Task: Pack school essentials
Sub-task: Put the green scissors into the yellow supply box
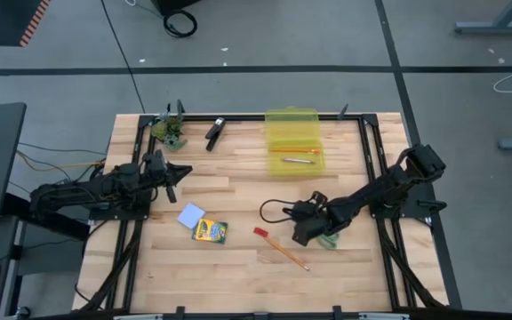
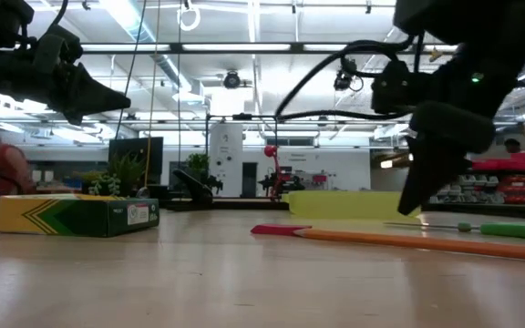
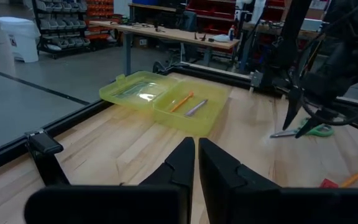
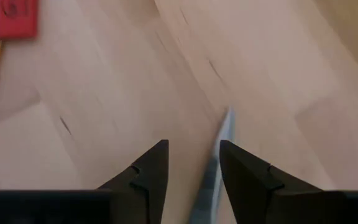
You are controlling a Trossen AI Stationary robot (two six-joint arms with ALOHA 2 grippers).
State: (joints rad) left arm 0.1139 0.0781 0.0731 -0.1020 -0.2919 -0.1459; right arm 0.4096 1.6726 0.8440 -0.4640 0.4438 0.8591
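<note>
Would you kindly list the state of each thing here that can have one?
yellow case: open, a pencil and a pen inside
crayon box: closed, flat on the table
scissors: flat on the table, blades closed
left gripper: shut, empty
right gripper: open, astride the scissors' blades

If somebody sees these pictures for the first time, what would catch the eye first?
Probably the open yellow case at the table's far edge, with a pencil and a pen inside. Next, the right gripper low over the green-handled scissors, fingers apart around the blade, and the crayon box near the middle.
</note>
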